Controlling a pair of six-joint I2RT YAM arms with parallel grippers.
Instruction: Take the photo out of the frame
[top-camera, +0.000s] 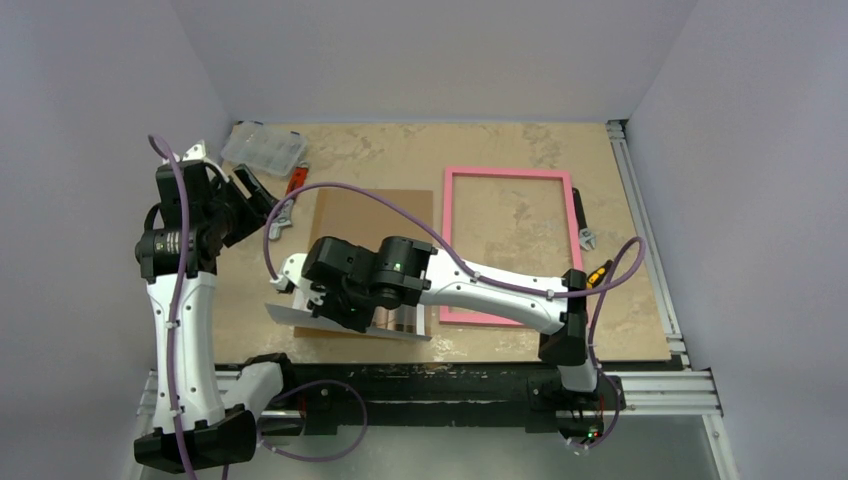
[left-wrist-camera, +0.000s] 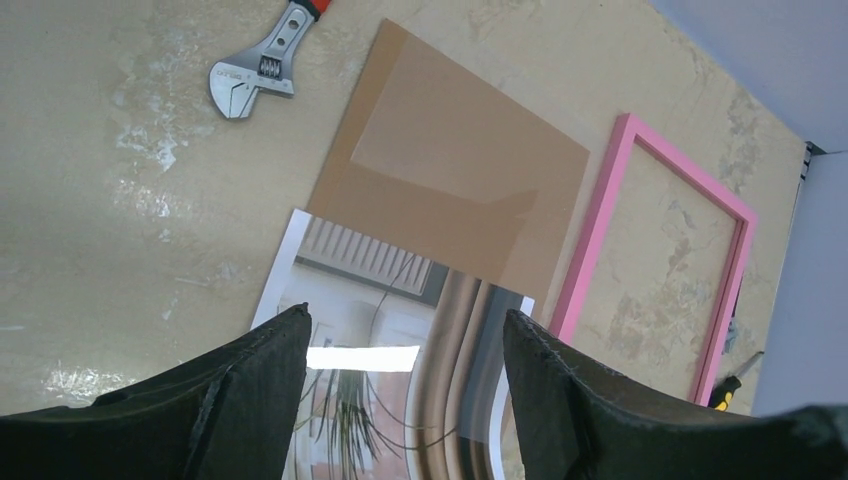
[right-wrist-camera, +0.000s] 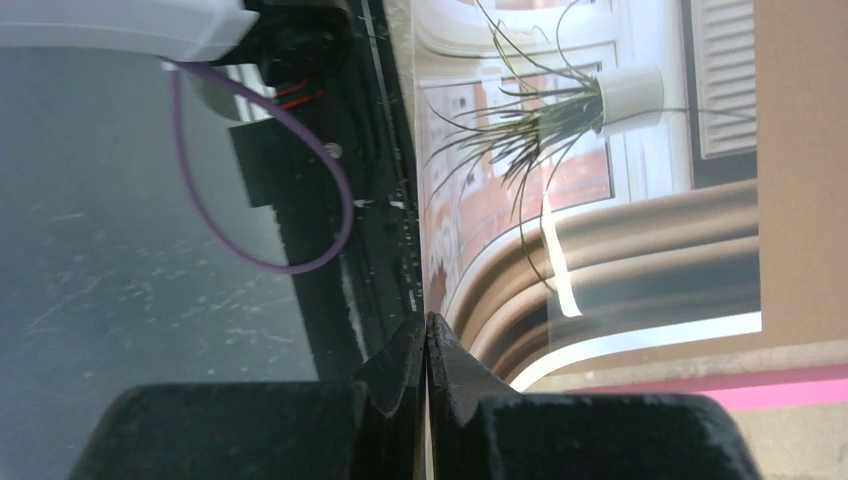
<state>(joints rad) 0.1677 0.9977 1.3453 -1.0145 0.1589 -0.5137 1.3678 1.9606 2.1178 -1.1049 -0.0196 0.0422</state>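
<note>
The pink frame (top-camera: 508, 246) lies empty and flat on the table right of centre; it also shows in the left wrist view (left-wrist-camera: 590, 260) and the right wrist view (right-wrist-camera: 790, 385). Its brown backing board (top-camera: 375, 225) lies flat to its left, with a clear sheet (left-wrist-camera: 470, 140) on it. The photo (top-camera: 300, 318), a plant at a window (right-wrist-camera: 560, 150), sits over the board's near edge. My right gripper (right-wrist-camera: 427, 335) is shut on the photo's near edge and holds it tilted up. My left gripper (left-wrist-camera: 405, 325) is open and empty, raised over the table's left side with the photo (left-wrist-camera: 380, 290) below it.
An orange-handled wrench (top-camera: 285, 205) lies left of the board, also in the left wrist view (left-wrist-camera: 260, 70). A clear compartment box (top-camera: 264, 148) stands at the back left. A yellow-black tool (top-camera: 598, 272) and a small metal part (top-camera: 588, 238) lie right of the frame.
</note>
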